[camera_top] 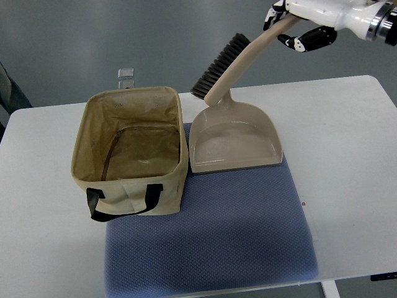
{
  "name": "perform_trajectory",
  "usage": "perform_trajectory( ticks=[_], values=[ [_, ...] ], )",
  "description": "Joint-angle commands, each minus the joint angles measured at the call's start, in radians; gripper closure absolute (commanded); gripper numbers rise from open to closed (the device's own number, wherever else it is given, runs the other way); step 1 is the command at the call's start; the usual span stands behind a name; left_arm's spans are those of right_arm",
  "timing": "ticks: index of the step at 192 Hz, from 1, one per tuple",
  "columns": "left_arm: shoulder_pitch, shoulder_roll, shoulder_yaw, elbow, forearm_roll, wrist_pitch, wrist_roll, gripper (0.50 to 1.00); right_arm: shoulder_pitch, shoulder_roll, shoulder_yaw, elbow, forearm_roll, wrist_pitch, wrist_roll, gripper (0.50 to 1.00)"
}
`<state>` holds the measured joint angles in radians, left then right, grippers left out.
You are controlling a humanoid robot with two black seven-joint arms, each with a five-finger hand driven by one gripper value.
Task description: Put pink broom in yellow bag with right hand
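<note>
The pink broom (248, 56) has a beige-pink handle and dark bristles (218, 65) that jut out to its left. It is held in the air, slanting up and to the right from above the neck of a matching dustpan (236, 139), which lies flat on a blue mat. My right hand (289, 28) comes in from the top right and is shut on the handle's upper end. The yellow bag (133, 194) stands open-topped to the left of the dustpan, with a black strap (124, 203) on its near wall. Nothing lies inside the bag. The left arm does not show.
The blue mat (211, 245) covers the middle of the white table (347, 161), under the dustpan and the bag's right part. A small clear object (126, 73) stands just past the table's far edge, behind the bag.
</note>
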<state>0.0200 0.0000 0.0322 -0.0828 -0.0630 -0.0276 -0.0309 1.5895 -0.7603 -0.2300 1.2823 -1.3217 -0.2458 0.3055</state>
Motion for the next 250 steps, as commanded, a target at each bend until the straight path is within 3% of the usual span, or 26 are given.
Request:
perform_trajectory(
  ticks=[1,32,66,67,68,69,70,71,72,73,90,97,164,202,217,250],
  values=[
    [0.0,0.0,0.0,0.0,0.0,0.0,0.0,0.5,0.015,0.121,0.0,-0.017,-0.002,0.002,-0.016,1.0],
    [0.0,0.0,0.0,0.0,0.0,0.0,0.0,0.5,0.009,0.272,-0.003,-0.064,-0.004,0.002,-0.029,1.0],
    [0.0,0.0,0.0,0.0,0.0,0.0,0.0,0.5,-0.01,0.346,0.0,-0.098,-0.001,-0.004,-0.028,1.0],
    [0.0,0.0,0.0,0.0,0.0,0.0,0.0,0.5,-0.011,0.348,0.0,-0.098,0.001,-0.006,-0.028,0.961],
    [0.0,0.0,0.0,0.0,0.0,0.0,0.0,0.5,-0.011,0.348,0.0,-0.098,0.001,-0.006,-0.028,0.961],
    [0.0,0.0,0.0,0.0,0.0,0.0,0.0,0.5,-0.014,0.348,0.0,-0.098,0.001,-0.009,-0.026,0.898],
    [0.0,0.0,0.0,0.0,0.0,0.0,0.0,0.5,-0.014,0.348,0.0,-0.098,0.001,-0.009,-0.026,0.897],
    [0.0,0.0,0.0,0.0,0.0,0.0,0.0,0.5,-0.016,0.348,0.0,-0.098,0.002,-0.01,-0.025,0.843],
    [0.0,0.0,0.0,0.0,0.0,0.0,0.0,0.5,-0.016,0.348,0.0,-0.098,0.002,-0.01,-0.025,0.842],
    [0.0,0.0,0.0,0.0,0.0,0.0,0.0,0.5,-0.019,0.349,0.0,-0.098,0.004,-0.012,-0.023,0.802],
    [0.0,0.0,0.0,0.0,0.0,0.0,0.0,0.5,-0.039,0.345,0.0,-0.095,0.01,-0.013,-0.014,0.707],
    [0.0,0.0,0.0,0.0,0.0,0.0,0.0,0.5,-0.04,0.34,0.001,-0.093,0.012,-0.013,-0.014,0.693],
    [0.0,0.0,0.0,0.0,0.0,0.0,0.0,0.5,-0.172,0.202,0.159,-0.081,0.104,-0.01,-0.017,0.681],
    [0.0,0.0,0.0,0.0,0.0,0.0,0.0,0.5,-0.454,0.134,0.494,-0.077,0.16,0.016,-0.031,0.675],
    [0.0,0.0,0.0,0.0,0.0,0.0,0.0,0.5,-0.586,0.124,0.656,-0.075,0.16,0.069,-0.037,0.675],
    [0.0,0.0,0.0,0.0,0.0,0.0,0.0,0.5,-0.853,0.185,1.047,-0.075,0.159,0.174,-0.121,0.675]
  ],
)
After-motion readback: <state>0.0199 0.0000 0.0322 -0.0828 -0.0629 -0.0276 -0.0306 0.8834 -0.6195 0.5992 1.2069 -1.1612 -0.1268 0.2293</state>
